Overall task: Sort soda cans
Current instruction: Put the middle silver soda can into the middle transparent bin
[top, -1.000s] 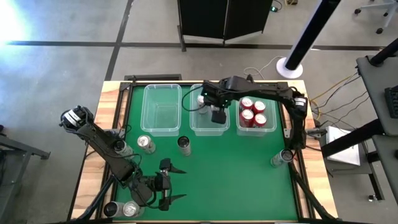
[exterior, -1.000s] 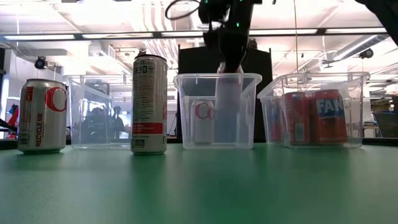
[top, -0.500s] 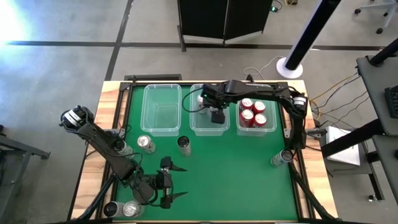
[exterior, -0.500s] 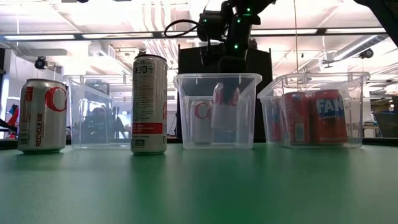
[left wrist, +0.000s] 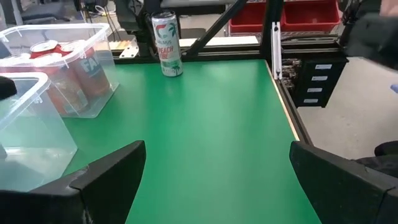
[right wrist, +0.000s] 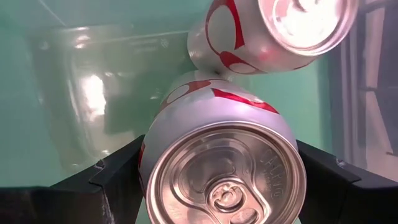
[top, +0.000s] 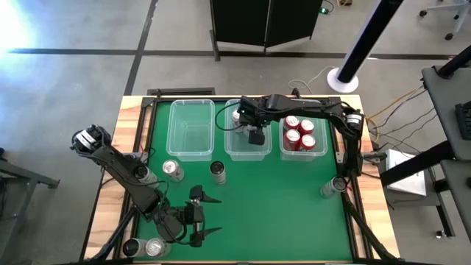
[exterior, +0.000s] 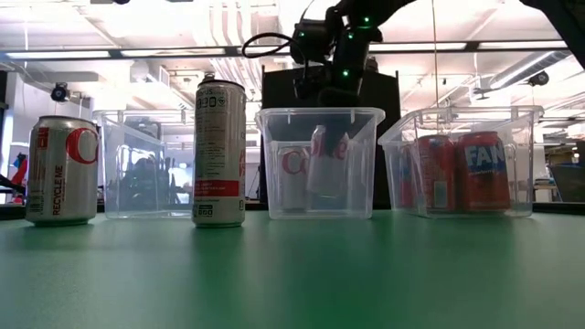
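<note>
green table (top: 280, 199), right end effector (top: 257, 137) holding silver can (right wrist: 217, 162) inside middle bin (exterior: 366, 119)

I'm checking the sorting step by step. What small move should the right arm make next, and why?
Probably lower a little more, then open. The right gripper holds a silver-white soda can with red lettering, tilted and above the floor of the middle clear plastic bin, beside a matching silver-white can.

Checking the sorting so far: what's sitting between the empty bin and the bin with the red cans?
The middle bin, shown in the high view. The right gripper holds a silver-white can inside it, beside another silver-white can.
</note>
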